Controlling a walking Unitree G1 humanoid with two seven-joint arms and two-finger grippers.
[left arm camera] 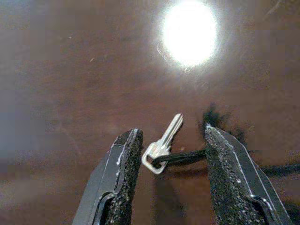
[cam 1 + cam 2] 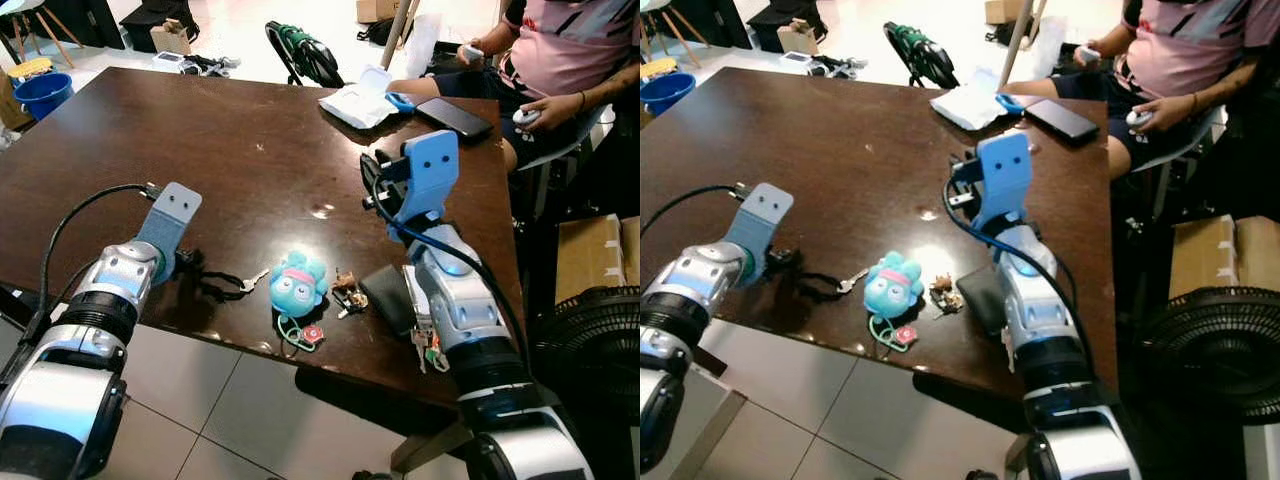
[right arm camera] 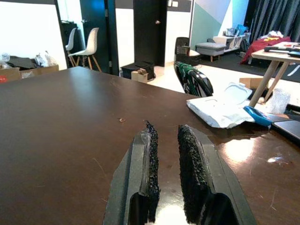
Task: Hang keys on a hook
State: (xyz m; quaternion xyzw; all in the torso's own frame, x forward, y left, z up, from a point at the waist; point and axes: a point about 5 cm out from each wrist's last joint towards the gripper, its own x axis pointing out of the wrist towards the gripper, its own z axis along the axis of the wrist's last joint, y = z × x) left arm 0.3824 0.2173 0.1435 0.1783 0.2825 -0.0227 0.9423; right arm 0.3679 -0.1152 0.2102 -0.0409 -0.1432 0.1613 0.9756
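Note:
A silver key [image 1: 164, 140] on a black cord [image 1: 183, 158] lies on the dark brown table [image 2: 220, 150] near its front edge. My left gripper [image 1: 171, 131] hovers low over it, open, with one finger on each side of the key's head and nothing held. From the head views another key [image 2: 254, 281] lies just right of that gripper, its cord [image 2: 218, 291] trailing back under it. My right gripper [image 3: 166, 127] rests over the table's right side, pointing at the far end, with only a narrow gap between its pads [image 3: 151, 154] and nothing in it.
A blue plush keychain [image 2: 298, 283], a small key bundle [image 2: 348, 296] and a black pouch [image 2: 386, 297] lie right of the key. A white pack [image 2: 358, 103] and a phone [image 2: 455, 117] sit far right. A person [image 2: 570, 50] sits there; a fan [image 2: 590, 350] stands beside the table.

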